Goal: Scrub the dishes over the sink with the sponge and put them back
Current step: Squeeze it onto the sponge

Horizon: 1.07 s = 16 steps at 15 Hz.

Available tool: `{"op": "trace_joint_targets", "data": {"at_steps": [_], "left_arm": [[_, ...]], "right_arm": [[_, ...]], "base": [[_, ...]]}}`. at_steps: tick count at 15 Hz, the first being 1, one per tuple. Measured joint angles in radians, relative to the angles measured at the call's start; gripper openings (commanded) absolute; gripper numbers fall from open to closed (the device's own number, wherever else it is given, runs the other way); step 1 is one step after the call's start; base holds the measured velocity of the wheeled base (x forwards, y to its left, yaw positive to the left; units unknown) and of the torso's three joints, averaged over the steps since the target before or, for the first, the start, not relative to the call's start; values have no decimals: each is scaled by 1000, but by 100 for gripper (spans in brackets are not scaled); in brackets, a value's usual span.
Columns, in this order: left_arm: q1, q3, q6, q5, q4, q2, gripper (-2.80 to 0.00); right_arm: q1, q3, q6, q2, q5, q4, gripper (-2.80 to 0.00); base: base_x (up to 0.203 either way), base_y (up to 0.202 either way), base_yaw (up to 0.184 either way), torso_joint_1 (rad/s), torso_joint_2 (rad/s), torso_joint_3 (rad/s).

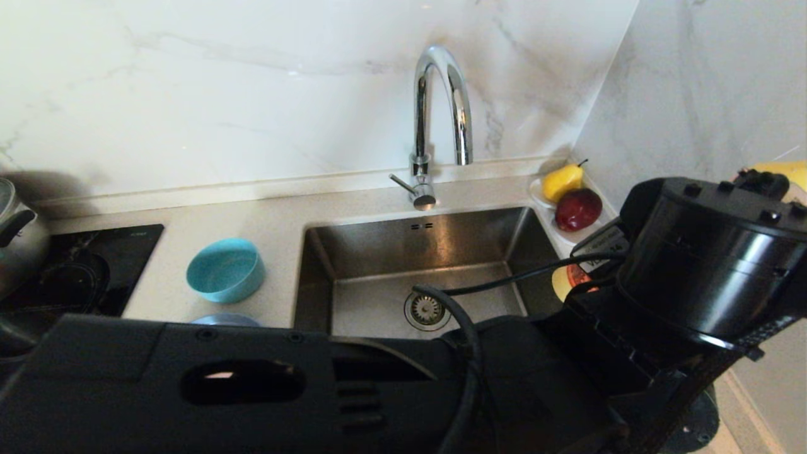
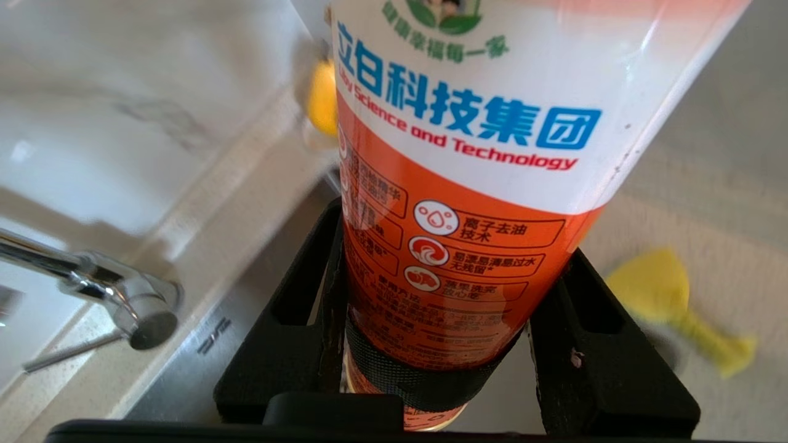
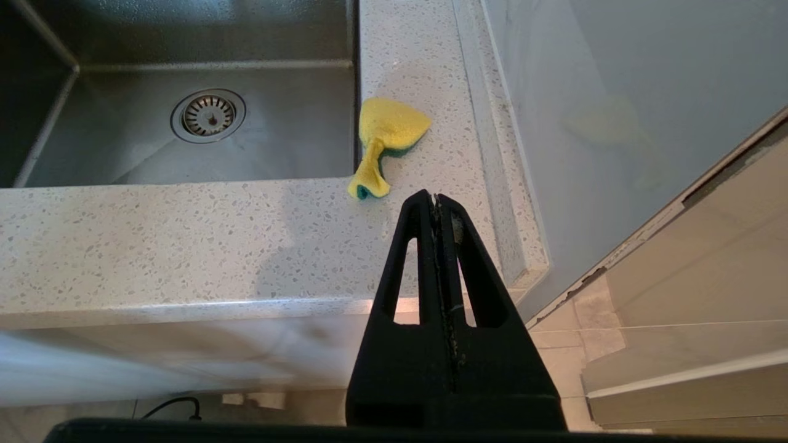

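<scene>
far left in the head view a steel pot (image 1: 22,243) sits on a black hob (image 1: 94,268). right of it the teal bowl (image 1: 226,270) stands upright on the counter (image 1: 277,217), and a sliver of the blue-grey plate (image 1: 225,320) shows just below it, mostly hidden by the robot's arm. the sink (image 1: 378,302) comes next, holding only its drain strainer (image 1: 427,310), with the tap (image 1: 438,107) arching over the back edge. in the far right corner a white dish (image 1: 541,198) carries a pear (image 1: 563,181) and an apple (image 1: 578,209).

the left gripper (image 2: 434,344) is clamped on an orange and white bottle (image 2: 468,154) by the sink's right side; the label reads "science and technology" under blue chinese characters. the sponge (image 3: 385,143) lies crumpled on the counter just right of the sink rim, near that gripper, perhaps slightly below it. the right gripper (image 3: 436,200) hangs closed and empty, out past the counter's front edge, apart from the sponge.
</scene>
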Motion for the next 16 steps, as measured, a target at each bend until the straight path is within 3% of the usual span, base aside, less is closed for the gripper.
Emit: {"op": "trace_joint_targets", "data": {"at_steps": [4, 6, 9, 13, 16], "left_arm": [[-4, 24, 41, 13, 2, 35, -280], [-4, 48, 92, 40, -11, 51, -280], [-3, 50, 112, 80, -19, 90, -280], [-2, 33, 200, 247, -16, 156, -280], [-2, -25, 242, 279, -13, 207, -280]], "right_arm": [[0, 0, 0, 0, 0, 0, -280], [0, 0, 0, 0, 0, 0, -280], [0, 0, -1, 0, 0, 0, -280], [0, 0, 0, 0, 0, 0, -280], [0, 0, 0, 0, 0, 0, -280]], "base": [[0, 0, 0, 0, 0, 0], [0, 0, 0, 0, 0, 0], [0, 0, 0, 0, 0, 0], [0, 0, 0, 0, 0, 0], [0, 0, 0, 0, 0, 0]]}}
